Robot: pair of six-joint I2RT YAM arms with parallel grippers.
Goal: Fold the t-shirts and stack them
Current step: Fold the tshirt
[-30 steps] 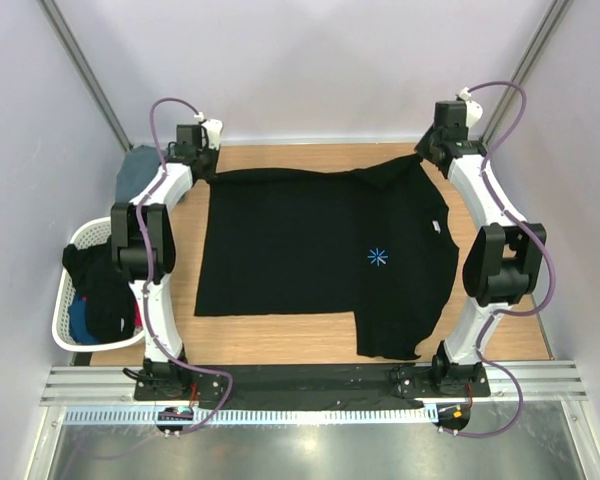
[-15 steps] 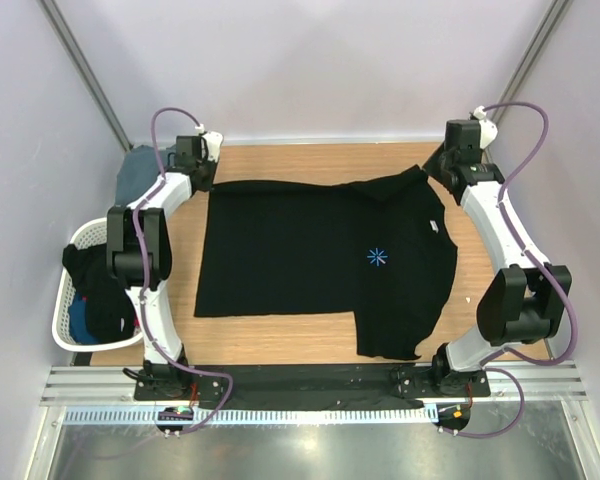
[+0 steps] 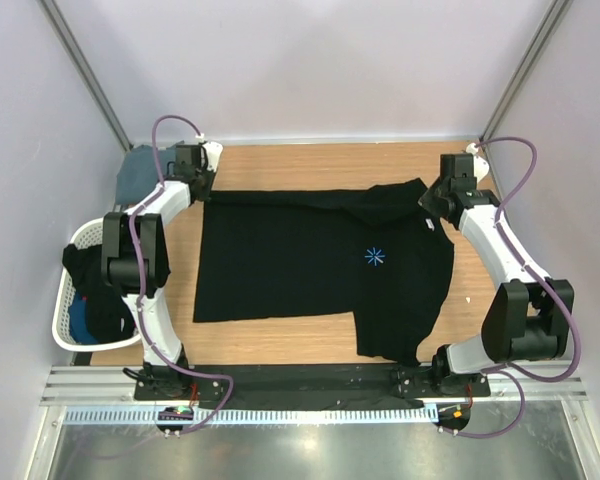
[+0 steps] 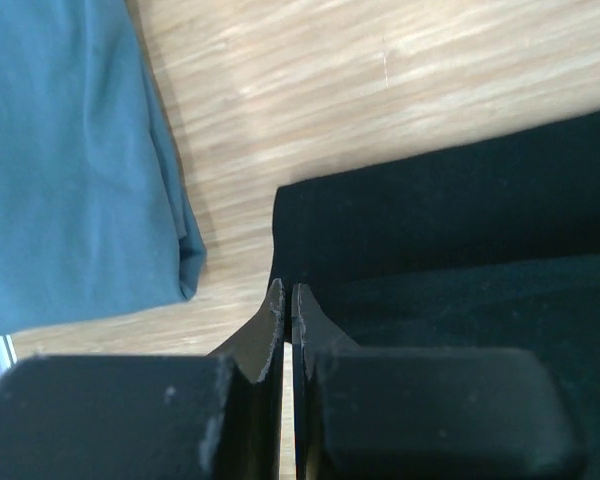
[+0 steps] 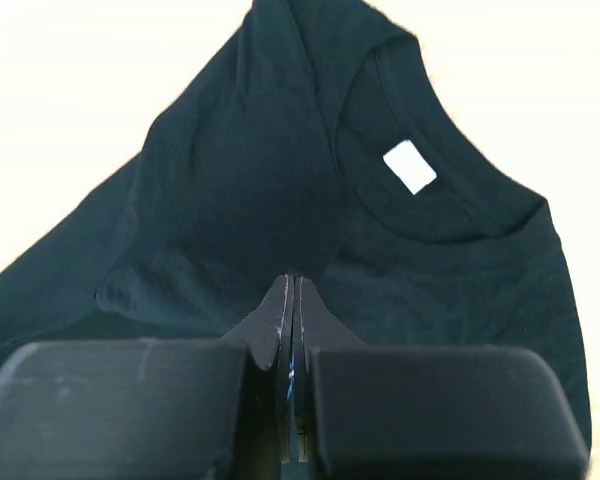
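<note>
At the upper left of the top view, the grey-blue t-shirt is seen on the desk, lying apart from the other shirt with a doubled edge turned toward it. Just to its right, the left fingers are pressed almost together, only a hairline gap being left, and the far left corner of the black t-shirt appears to be pinched between them. This shirt is spread over the middle of the desk, its starburst mark facing up right of centre and one sleeve reaching toward the lower right. Further right, by the collar and its white label, the right fingers are closed on a fold of the black cloth, which is tented up to their tips. The cloth is judged light, limp and easily creased: it will sag between two holds and drag on the wood, so it is best taken at corners, hems or shoulder seams, with both holds kept level and well apart. At the far left of the frame, a white laundry basket is set off the desk's edge; a dark garment is draped over its rim and a blue cloth lies beneath.
</note>
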